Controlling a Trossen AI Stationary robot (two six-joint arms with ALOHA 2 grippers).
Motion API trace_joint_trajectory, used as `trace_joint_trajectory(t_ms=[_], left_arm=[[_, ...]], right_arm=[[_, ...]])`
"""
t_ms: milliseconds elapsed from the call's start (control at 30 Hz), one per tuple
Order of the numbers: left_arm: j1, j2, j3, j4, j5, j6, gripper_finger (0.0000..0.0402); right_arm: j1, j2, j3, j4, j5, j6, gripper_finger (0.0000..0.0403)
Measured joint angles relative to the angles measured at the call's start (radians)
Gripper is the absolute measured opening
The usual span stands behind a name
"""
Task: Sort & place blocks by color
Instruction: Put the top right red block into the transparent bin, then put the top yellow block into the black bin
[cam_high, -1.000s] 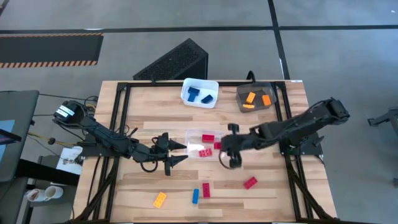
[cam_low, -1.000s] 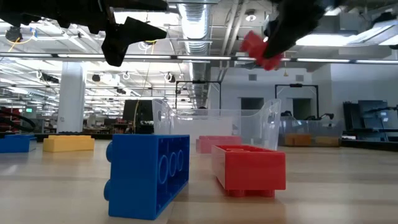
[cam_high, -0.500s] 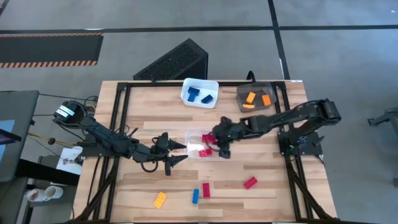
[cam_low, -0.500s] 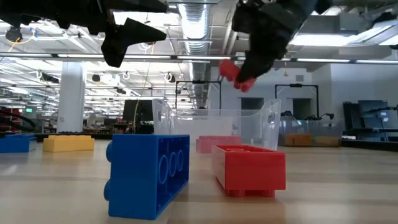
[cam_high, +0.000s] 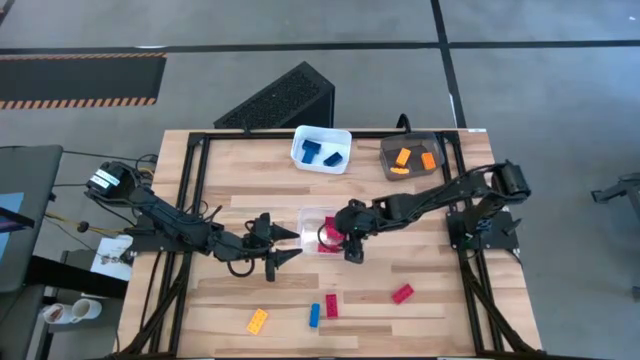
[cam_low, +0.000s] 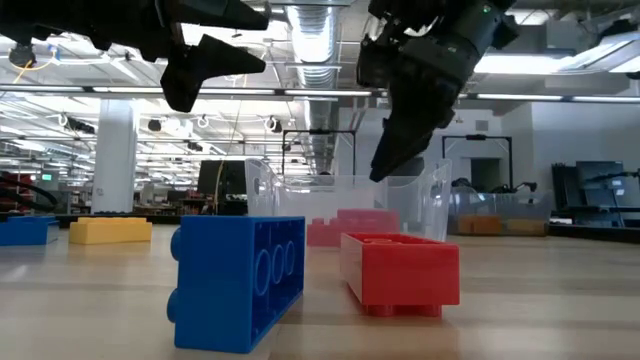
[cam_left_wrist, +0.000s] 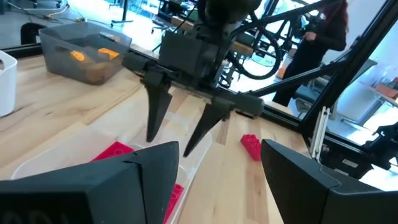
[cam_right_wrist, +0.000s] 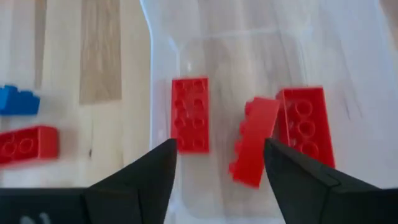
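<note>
right gripper (cam_high: 347, 243) spread wide, empty, over clear bin (cam_high: 309, 217); three red blocks (cam_right_wrist: 190, 114) inside; left gripper (cam_high: 284, 243) open beside bin

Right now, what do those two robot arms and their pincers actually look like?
Both arms are dark, slim and jointed. Each ends in a boxy black head with two tapering, pointed fingers: the right gripper shows this clearly. The left gripper looks the same, with thin cables trailing near its base.
</note>
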Motion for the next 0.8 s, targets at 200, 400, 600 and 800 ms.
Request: trace_joint_trajectory(t_ms=[200,400,600,800], left_arm=[[-0.003,-0.047,0.001,-0.078,-0.017,-0.031,0.0217],[-0.002,-0.205,0.083,-0.621,-0.009,-0.245,0.0217],[0.000,-0.205,0.223,-1.187,0.066,-0.454,0.0217],[0.040,-0.147,0.226,-1.464,0.204,-0.599,0.0217]], right_arm=[[0.016,-0.102,0.030,-0.138,0.003,0.049,0.0263],[0.136,-0.252,0.020,-0.192,0.162,0.053,0.0244],[0.234,-0.379,-0.071,-0.146,0.315,0.098,0.0218],[0.316,-0.434,-0.163,-0.058,0.384,0.142,0.0194]])
